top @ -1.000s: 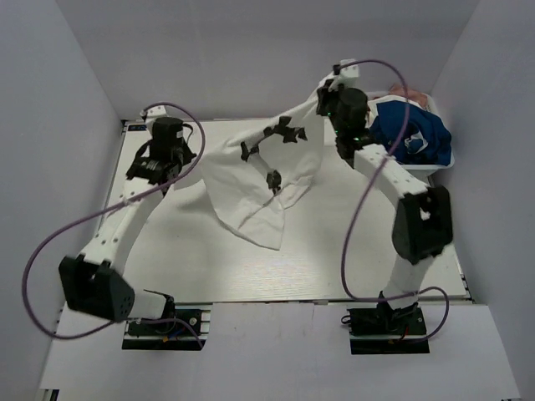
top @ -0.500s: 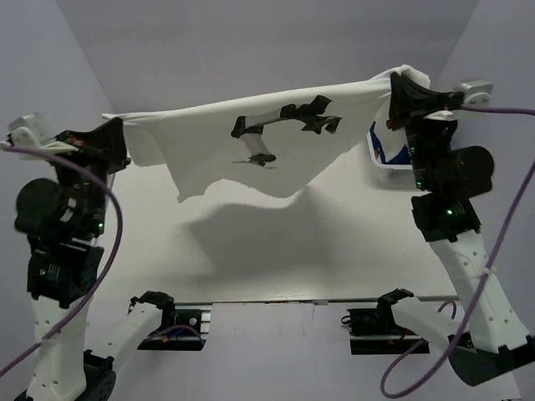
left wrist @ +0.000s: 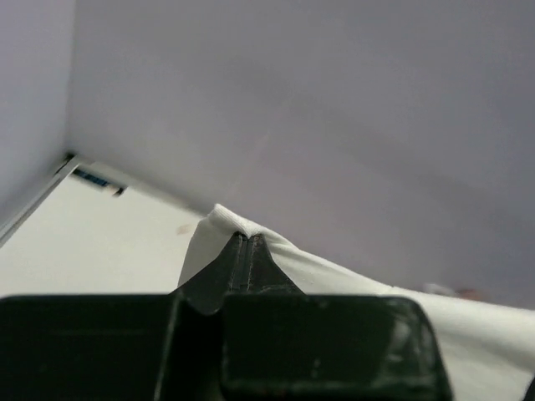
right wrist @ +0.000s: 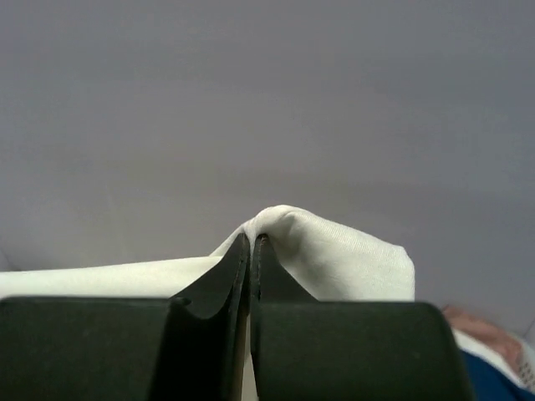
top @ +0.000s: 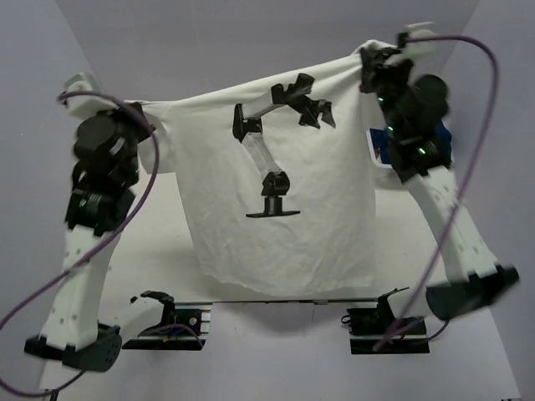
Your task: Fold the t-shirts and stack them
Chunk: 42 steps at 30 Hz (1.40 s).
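Note:
A white t-shirt (top: 284,238) with a black-and-grey chest print hangs spread in the air between both arms, its hem near the table's front edge. My left gripper (top: 136,110) is shut on the shirt's upper left corner; the left wrist view shows cloth (left wrist: 334,271) pinched at the tips (left wrist: 242,238). My right gripper (top: 374,65) is shut on the upper right corner, with the fabric (right wrist: 334,259) bunched over the closed tips (right wrist: 252,241). A royal blue t-shirt (top: 447,135) lies at the back right, mostly hidden behind the right arm.
A white bin (top: 378,159) at the back right holds the blue shirt (right wrist: 493,376). The hanging shirt hides most of the white tabletop (top: 159,242). Grey walls enclose the table on three sides. Purple cables loop from both arms.
Both arms have risen and spread apart with the white shirt, which hung bunched between them a second ago. It now hangs at full length, the print facing the camera.

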{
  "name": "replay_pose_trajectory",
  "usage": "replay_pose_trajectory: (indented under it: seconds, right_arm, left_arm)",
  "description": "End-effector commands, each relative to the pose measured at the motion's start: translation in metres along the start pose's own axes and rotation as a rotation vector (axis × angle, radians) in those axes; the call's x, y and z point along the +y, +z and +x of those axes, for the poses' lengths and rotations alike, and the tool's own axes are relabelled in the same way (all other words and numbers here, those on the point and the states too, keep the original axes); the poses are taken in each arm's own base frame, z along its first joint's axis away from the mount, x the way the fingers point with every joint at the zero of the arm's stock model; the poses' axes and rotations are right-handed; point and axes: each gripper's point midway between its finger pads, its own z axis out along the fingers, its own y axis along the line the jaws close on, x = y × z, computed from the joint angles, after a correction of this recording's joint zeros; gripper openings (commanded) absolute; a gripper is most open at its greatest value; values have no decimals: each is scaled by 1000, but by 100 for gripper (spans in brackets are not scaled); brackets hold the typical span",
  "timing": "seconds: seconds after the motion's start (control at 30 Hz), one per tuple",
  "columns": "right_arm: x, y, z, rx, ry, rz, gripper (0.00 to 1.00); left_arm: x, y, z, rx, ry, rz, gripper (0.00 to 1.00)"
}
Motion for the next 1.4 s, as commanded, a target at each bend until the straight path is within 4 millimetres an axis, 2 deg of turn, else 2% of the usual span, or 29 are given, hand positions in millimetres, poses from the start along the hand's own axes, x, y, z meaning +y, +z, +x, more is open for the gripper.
replay_pose_trajectory:
  seconds: [0.0, 0.03, 0.07, 0.1, 0.13, 0.17, 0.2, 0.23, 0.27, 0.3, 0.33, 0.37, 0.4, 0.53, 0.7, 0.73, 0.77, 0.83, 0.87, 0.9, 0.93, 0.97, 1.0, 1.07, 1.13, 1.2, 1.23, 1.3, 1.37]
  right_arm:
    - [-10, 42, 127, 267, -49, 17, 0]
    - [-8, 49, 141, 288, -46, 2, 0]
    - [-2, 61, 200, 377, -31, -40, 0]
    - [-1, 64, 218, 403, -19, -46, 0]
    - [-1, 68, 235, 429, -8, -58, 0]
    - [6, 67, 289, 520, 4, -87, 0]
    - [10, 66, 308, 553, 36, -109, 0]
    - [18, 62, 342, 612, 55, -151, 0]
    - [19, 56, 375, 685, 63, -150, 6]
    - [19, 55, 383, 719, 68, -148, 22]
    - [23, 51, 407, 762, 76, -155, 62]
    - [23, 44, 418, 812, 80, -151, 90]
    - [24, 49, 424, 820, 87, -149, 90]
    - [28, 21, 435, 915, 122, -131, 90]
    - [29, -22, 411, 957, 198, -36, 90]
    - [33, -28, 398, 944, 217, -33, 90]
    - [35, -71, 427, 1051, 255, 1, 90]
    - [35, -92, 413, 1057, 294, 56, 90]
    - [34, -135, 437, 1155, 301, 78, 90]
    - [37, -142, 428, 1149, 327, 81, 90]
    - [39, -171, 439, 1226, 342, 96, 90]
    - [46, -183, 440, 1259, 367, 74, 90]
    - [49, -205, 443, 1307, 386, 90, 90]
    - [55, -237, 452, 1378, 392, 95, 90]
    - [55, -270, 458, 1429, 406, 120, 90]
    - [56, -280, 460, 1435, 417, 138, 90]
    - [56, -283, 461, 1437, 415, 136, 90]
    - [54, -281, 462, 1432, 409, 153, 90]
    - [47, -276, 466, 1434, 386, 193, 90]
  left_arm:
    - [60, 43, 73, 104, 124, -314, 0]
    - [77, 49, 101, 146, 155, -379, 0]
    - [91, 53, 122, 174, 144, -437, 0]
    - [102, 57, 143, 216, 152, -474, 0]
    - [121, 57, 187, 319, 199, -533, 0]
    - [131, 56, 208, 367, 173, -569, 0]
    - [142, 51, 233, 440, 177, -591, 0]
    - [157, 43, 259, 519, 211, -647, 19]
    - [164, 31, 280, 590, 205, -667, 57]
    - [167, 29, 289, 617, 211, -669, 58]
    - [171, 25, 294, 643, 230, -684, 81]
    - [174, 23, 297, 658, 240, -693, 100]
    - [175, 21, 297, 665, 245, -697, 100]
    - [160, 28, 305, 698, 219, -609, 100]
    - [130, 52, 315, 719, 229, -431, 100]
    - [119, 67, 321, 715, 219, -376, 100]
    - [112, 75, 325, 723, 227, -334, 100]
    - [92, 97, 331, 739, 249, -228, 100]
    - [92, 111, 353, 765, 263, -208, 100]
    - [88, 120, 362, 778, 273, -181, 100]
    - [72, 137, 360, 765, 275, -121, 100]
    - [75, 145, 369, 792, 271, -123, 100]
    - [88, 153, 402, 850, 302, -143, 100]
    - [82, 181, 405, 825, 330, -142, 100]
    - [91, 200, 434, 866, 365, -165, 100]
    - [92, 210, 447, 882, 371, -172, 100]
    - [105, 207, 469, 916, 377, -203, 100]
    - [119, 205, 478, 938, 379, -238, 100]
    - [136, 185, 498, 995, 376, -277, 100]
